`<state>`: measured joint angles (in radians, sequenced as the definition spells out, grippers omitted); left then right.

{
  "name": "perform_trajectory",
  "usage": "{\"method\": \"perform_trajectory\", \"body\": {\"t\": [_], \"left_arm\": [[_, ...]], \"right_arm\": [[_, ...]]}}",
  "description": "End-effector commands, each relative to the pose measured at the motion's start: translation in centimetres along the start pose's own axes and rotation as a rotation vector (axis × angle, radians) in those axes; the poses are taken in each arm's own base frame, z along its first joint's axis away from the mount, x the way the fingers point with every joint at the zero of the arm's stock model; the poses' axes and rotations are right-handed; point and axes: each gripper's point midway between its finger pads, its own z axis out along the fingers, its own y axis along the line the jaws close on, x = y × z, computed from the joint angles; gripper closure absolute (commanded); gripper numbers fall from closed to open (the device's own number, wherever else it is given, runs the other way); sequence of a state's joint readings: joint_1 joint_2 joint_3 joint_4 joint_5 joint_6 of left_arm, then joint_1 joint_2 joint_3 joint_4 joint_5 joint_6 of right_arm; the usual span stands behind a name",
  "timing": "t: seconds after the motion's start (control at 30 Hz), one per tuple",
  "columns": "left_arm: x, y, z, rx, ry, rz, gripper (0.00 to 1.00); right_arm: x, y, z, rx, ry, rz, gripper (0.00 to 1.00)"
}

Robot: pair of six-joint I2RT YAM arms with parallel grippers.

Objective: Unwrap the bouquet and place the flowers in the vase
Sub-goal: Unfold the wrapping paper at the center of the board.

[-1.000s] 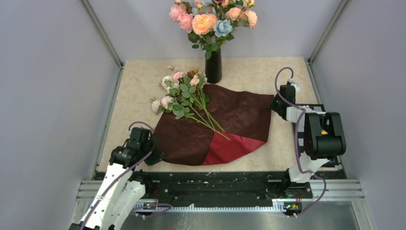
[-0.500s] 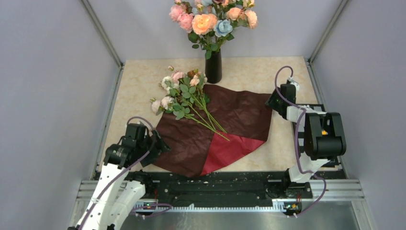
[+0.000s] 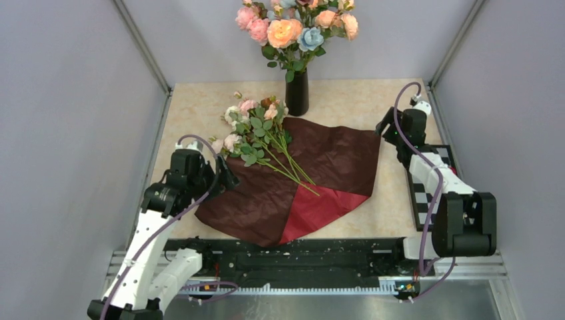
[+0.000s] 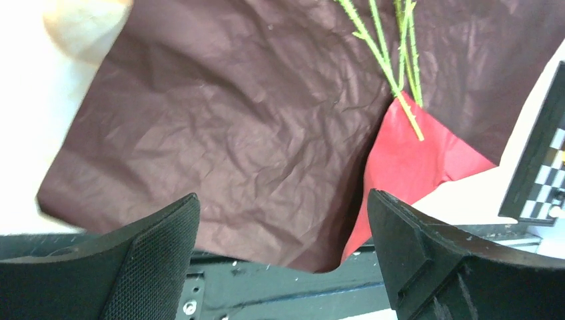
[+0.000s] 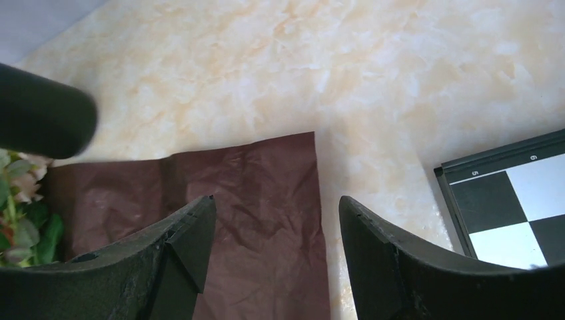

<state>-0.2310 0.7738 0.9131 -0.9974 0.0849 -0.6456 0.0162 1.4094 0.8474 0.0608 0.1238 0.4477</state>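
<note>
Left gripper [image 3: 224, 175]: jaws stand wide apart with nothing between them. It hangs over the left corner of the wrapping paper [image 3: 326, 157], without touching the paper.

Right gripper [image 3: 385, 131]: jaws parted, nothing held. It sits just above the far right corner of the same paper; the wrist view shows that corner lying flat between the fingers [image 5: 180, 253].

The dark maroon paper is spread open and creased on the table [image 3: 200, 107]. A bright red sheet [image 3: 320, 203] shows at its near edge.

The flowers [image 3: 256, 130] lie loose on the paper. The heads overhang its far left edge and the stem ends reach the red sheet.

The vase [image 3: 297, 93] stands upright just beyond the paper's far edge, near the flower heads. It holds large blooms [image 3: 293, 23] in peach, pink and blue.

A checkerboard [image 3: 421, 197] lies to the right of the paper, partly under the right arm.
</note>
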Motion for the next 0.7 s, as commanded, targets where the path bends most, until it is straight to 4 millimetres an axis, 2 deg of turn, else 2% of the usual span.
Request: {"method": "perform_trajectory", "body": {"t": [0.0,0.17,0.27,0.37,0.53,0.67], "left_arm": [[-2.2,-3.6,3.2,0.177,-0.060,-0.008,0.01],[-2.4,-6.5,6.9,0.324,-0.041,-0.068,0.01],[-2.4,-7.2,8.8,0.354,-0.037,-0.068,0.01],[-1.4,-8.0,10.6,0.380,0.005,-0.058,0.01],[1.3,-7.9,13.2,0.378,0.091,-0.039,0.01],[3.0,-6.1,14.7,0.324,0.118,-0.063,0.01]], "right_arm": [[-1.2,1.9,-2.7,-0.110,0.018,-0.014,0.31],[2.4,4.7,-5.8,-0.325,0.159,0.000,0.34],[5.7,6.0,-7.6,-0.442,0.284,0.008,0.36],[8.9,7.4,-9.6,-0.514,0.387,-0.009,0.37],[13.5,9.1,-13.0,-0.601,0.506,-0.054,0.39],[16.5,9.4,-14.9,-0.619,0.586,-0.090,0.42]]}}
